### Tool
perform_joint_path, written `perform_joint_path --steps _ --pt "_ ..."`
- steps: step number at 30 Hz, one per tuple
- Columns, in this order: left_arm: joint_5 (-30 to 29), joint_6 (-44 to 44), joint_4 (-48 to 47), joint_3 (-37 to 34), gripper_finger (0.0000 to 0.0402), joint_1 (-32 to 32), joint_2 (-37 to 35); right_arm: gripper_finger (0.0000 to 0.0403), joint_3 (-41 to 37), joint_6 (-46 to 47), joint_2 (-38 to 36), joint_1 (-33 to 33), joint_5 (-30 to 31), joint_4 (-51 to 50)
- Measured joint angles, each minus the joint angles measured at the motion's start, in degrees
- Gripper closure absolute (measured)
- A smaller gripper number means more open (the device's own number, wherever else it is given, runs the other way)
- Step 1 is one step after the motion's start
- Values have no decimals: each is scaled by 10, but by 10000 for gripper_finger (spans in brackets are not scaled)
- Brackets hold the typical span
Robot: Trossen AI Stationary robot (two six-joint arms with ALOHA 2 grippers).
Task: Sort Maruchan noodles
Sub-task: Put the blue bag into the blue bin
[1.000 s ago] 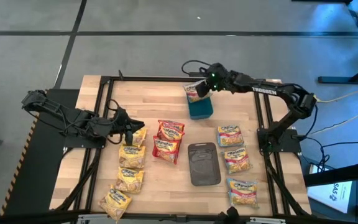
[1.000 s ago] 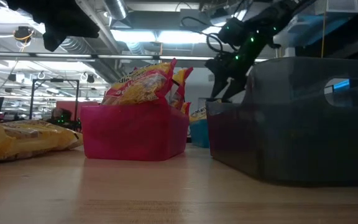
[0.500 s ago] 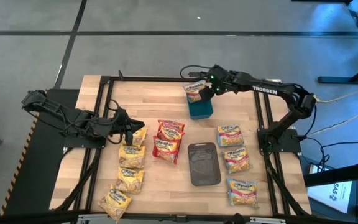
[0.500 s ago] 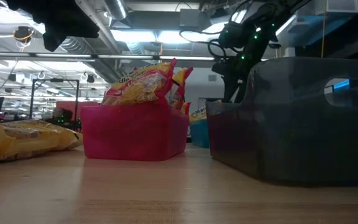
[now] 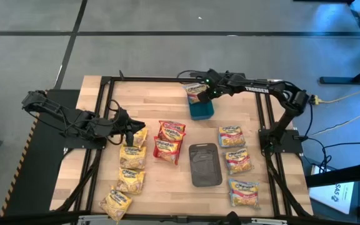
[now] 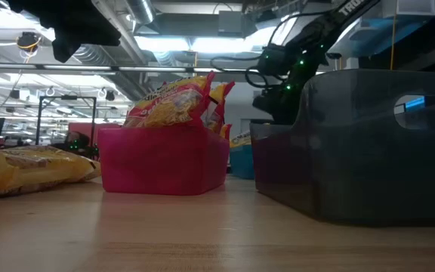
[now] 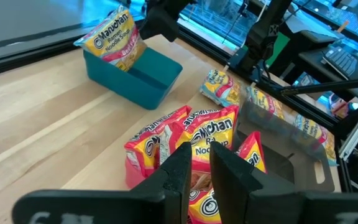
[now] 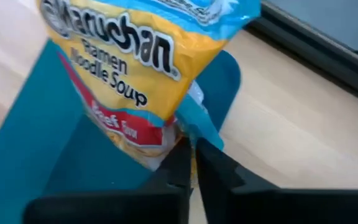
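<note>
Right gripper (image 5: pixel 206 89) is over the teal tray (image 5: pixel 202 110) at the far side of the counter (image 5: pixel 149 94), jaws pinched together on the corner of a yellow-and-blue packet (image 5: pixel 196 92); right wrist view shows the same packet (image 8: pixel 146 59) hanging with its lower edge down inside the teal tray (image 8: pixel 36 155), apparently resting on the tray floor, hard to be sure from here. Left gripper (image 5: pixel 129 132) sits high by the left edge of the counter, over the top of the yellow-orange packets (image 5: pixel 132 157), which run in a loose column toward the near-left corner. Its jaws show a narrow gap in the left wrist view, with nothing visibly between them. Red packets (image 5: pixel 169 141) are stacked in the pink tray (image 6: pixel 163 160) mid-counter, standing up above its rim in the low view. Grey tray (image 5: pixel 204 164) is just right of them, no packets in it. Blue-and-pink packets (image 5: pixel 235 153) lie in a column along the right side, between the grey tray and the right arm's base, separate from each other and flat on the wood.
</note>
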Motion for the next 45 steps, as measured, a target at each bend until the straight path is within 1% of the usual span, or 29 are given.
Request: perform_joint_path --steps 3,6,10,15,19,23,26,30,32,36,40,43,45 --pt "-2 0 0 0 349 0 0 398 0 -7 2 0 -27 29" --pt "-2 0 0 0 349 0 0 393 0 -8 2 5 -29 45" --pt "-2 0 0 0 349 0 0 385 0 -8 6 8 -52 51" --pt "-12 0 -1 0 349 0 0 395 0 -9 24 11 -73 57" --pt "-13 0 -1 0 349 0 0 400 0 -9 47 16 -74 57" --pt "-13 0 0 0 349 0 0 396 1 -10 57 19 -78 65" --pt "-12 0 0 0 349 0 0 394 7 -21 54 24 -51 67" --pt "-7 -7 4 0 349 0 0 399 46 -32 33 30 3 38" --pt "-6 -11 3 0 349 0 0 400 63 -45 30 30 18 10" --pt "-6 -11 3 0 349 0 0 398 77 -53 31 30 -9 5" --pt "-5 -11 3 0 349 0 0 396 76 -59 30 31 -7 -17" --pt "0 -12 3 0 349 0 0 397 76 -60 12 30 -11 -71" --pt "2 -12 3 0 349 0 0 397 76 -60 -10 32 -25 -127"
